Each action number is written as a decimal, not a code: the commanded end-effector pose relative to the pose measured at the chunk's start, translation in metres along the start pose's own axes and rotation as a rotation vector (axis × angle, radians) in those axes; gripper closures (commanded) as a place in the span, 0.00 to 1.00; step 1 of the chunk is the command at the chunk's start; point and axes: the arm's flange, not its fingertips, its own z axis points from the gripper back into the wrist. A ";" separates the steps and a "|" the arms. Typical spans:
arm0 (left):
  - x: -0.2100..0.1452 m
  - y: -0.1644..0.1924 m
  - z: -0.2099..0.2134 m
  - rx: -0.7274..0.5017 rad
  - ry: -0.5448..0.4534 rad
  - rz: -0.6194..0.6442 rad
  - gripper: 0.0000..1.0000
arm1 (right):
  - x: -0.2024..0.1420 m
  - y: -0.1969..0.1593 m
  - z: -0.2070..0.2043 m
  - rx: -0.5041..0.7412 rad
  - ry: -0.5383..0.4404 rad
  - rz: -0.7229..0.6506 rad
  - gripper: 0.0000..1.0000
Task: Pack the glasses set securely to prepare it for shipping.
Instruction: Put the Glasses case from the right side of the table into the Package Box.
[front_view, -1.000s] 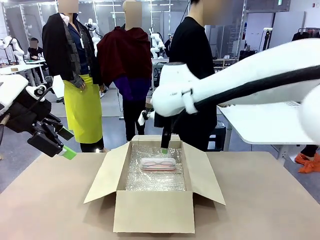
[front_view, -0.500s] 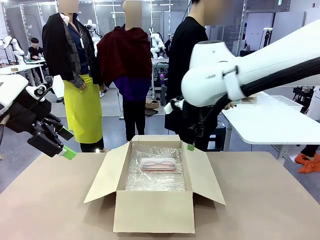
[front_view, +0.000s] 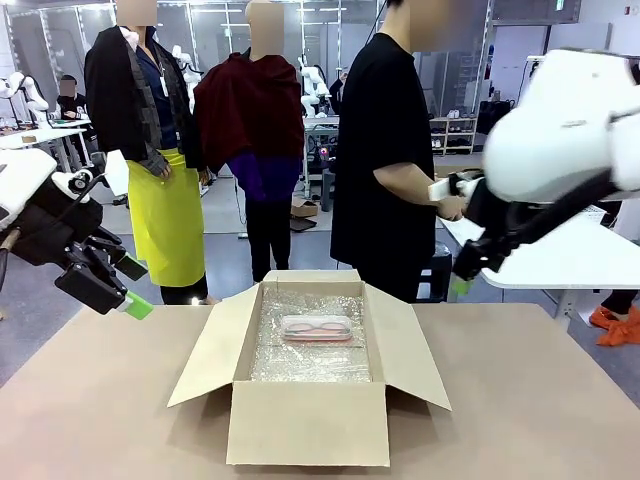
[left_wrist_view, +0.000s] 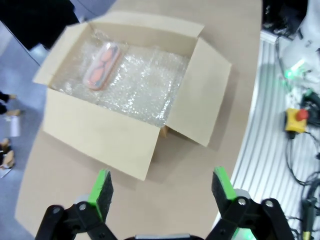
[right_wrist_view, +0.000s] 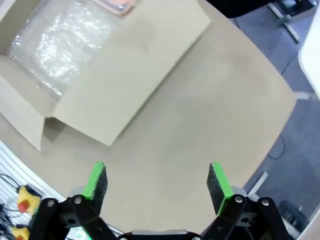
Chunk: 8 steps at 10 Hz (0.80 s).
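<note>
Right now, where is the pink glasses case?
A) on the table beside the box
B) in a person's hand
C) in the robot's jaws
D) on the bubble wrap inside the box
D: the pink glasses case lies on the bubble wrap inside the open cardboard box.

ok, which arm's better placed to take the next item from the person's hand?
Right, likely. The right gripper, open and empty, hangs near the person's hand; the left gripper, also open, is on the open brown cardboard box's other side.

Brown table (front_view: 520, 400), open cardboard box (front_view: 305, 425) at its middle.
</note>
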 end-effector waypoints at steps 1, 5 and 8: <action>0.001 0.000 0.001 -0.006 -0.018 0.006 0.00 | -0.034 -0.007 0.007 -0.054 -0.084 -0.118 0.00; 0.001 0.000 0.001 -0.006 -0.018 0.006 0.00 | -0.099 -0.044 0.027 -0.140 -0.152 -0.344 0.00; 0.001 0.000 0.001 -0.006 -0.018 0.006 0.00 | -0.099 -0.054 0.032 -0.104 -0.151 -0.316 0.00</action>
